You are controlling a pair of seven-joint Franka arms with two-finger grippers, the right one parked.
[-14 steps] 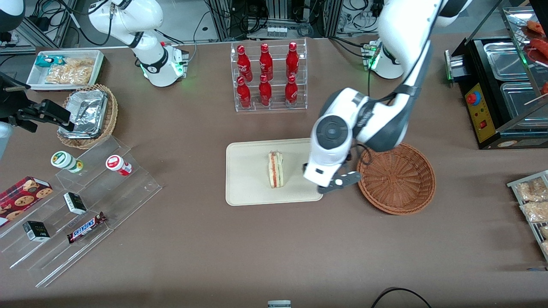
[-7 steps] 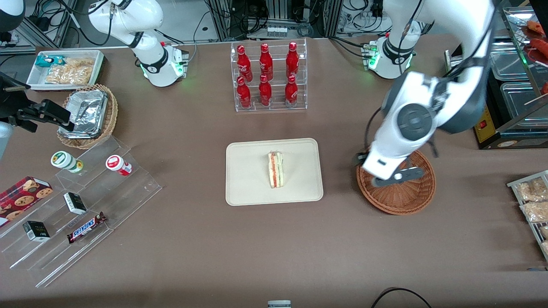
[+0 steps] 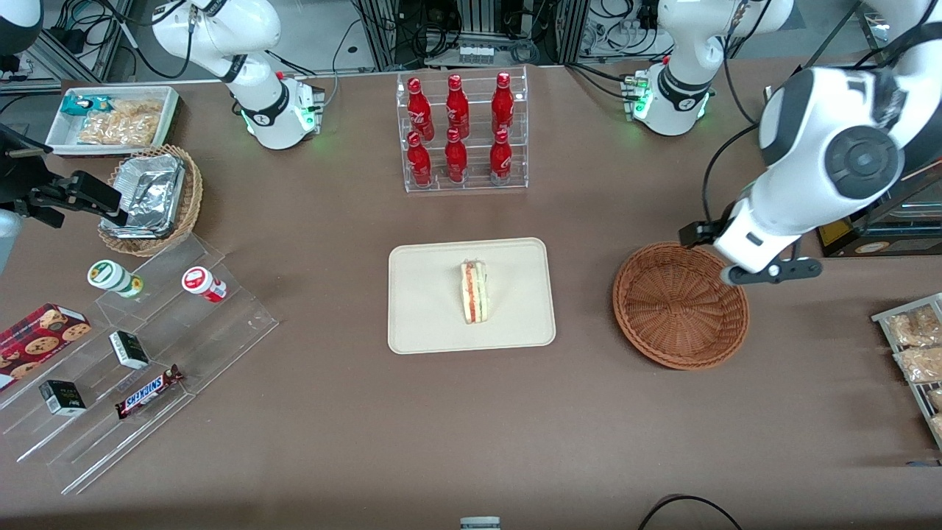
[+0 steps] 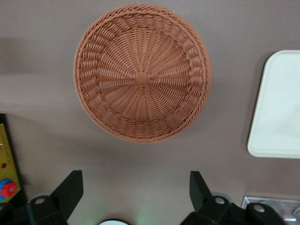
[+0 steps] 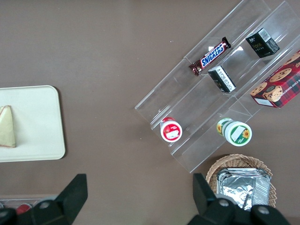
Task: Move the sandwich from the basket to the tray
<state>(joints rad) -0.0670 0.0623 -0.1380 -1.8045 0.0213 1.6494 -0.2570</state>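
One sandwich (image 3: pixel 475 292) stands on its edge near the middle of the tray (image 3: pixel 427 324), so the basket (image 3: pixel 681 316) sits empty while the gripper (image 4: pixel 136 194), fingers spread wide and holding nothing, hangs above the table beside it.

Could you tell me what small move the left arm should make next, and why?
Probably just lift clear and stop. The sandwich lies on the tray, the basket is empty, and the gripper hangs open and empty above the table beside the basket, so nothing seems left to carry.
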